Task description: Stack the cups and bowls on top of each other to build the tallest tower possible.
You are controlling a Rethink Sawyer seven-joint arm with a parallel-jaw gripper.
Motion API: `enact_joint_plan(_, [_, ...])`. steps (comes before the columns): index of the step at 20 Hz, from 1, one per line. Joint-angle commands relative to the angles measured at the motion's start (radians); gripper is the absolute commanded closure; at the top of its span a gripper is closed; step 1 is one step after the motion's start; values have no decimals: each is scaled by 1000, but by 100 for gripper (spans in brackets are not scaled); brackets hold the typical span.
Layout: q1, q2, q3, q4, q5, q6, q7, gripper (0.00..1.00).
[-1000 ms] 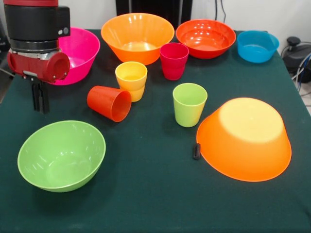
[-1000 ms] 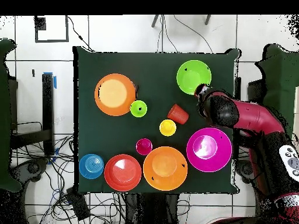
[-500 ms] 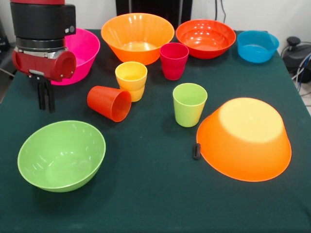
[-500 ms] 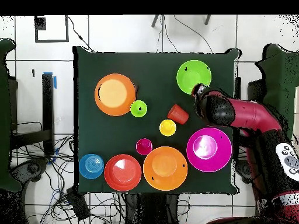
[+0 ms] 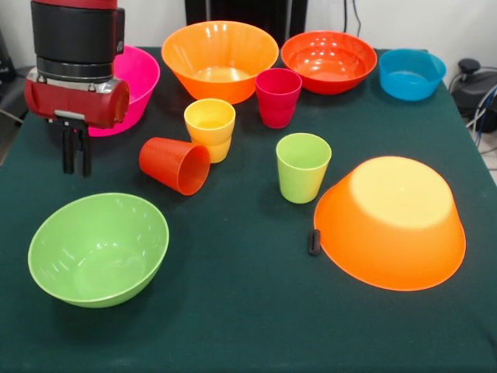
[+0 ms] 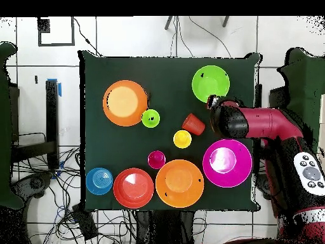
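Observation:
My gripper [image 5: 76, 169] hangs shut and empty over the cloth, left of the orange-red cup [image 5: 175, 165], which lies on its side. The yellow cup [image 5: 210, 128], crimson cup [image 5: 278, 97] and lime green cup [image 5: 302, 167] stand upright. The lime green bowl [image 5: 99, 249] sits near the front, below the gripper. One orange bowl [image 5: 390, 221] lies upside down at the right. The other orange bowl [image 5: 220, 58], the red-orange bowl [image 5: 328, 61] and the blue bowl [image 5: 411, 74] stand along the far edge. The pink bowl [image 5: 132, 81] is partly hidden behind the arm.
A small black object [image 5: 314, 242] lies against the upside-down orange bowl's left rim. In the overhead view the arm [image 6: 254, 124] reaches in from the right, between the green bowl [image 6: 211, 83] and the pink bowl [image 6: 226, 162]. Cables lie around the table.
In the front view the gripper has shifted a little to the right, toward the lying orange-red cup. No cup or bowl has moved.

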Motion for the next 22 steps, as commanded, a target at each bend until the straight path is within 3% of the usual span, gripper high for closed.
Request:
enact_joint_plan(1, [19, 25, 99, 8, -96, 155, -416, 100])
enact_joint_plan(7, [-13, 77, 149, -21, -81, 184, -515, 100])
enact_joint_plan(13, [-18, 42, 140, 2, -58, 138, -438, 100])
enact_joint_plan(22, [-30, 29, 149, 12, -53, 129, -412, 100])
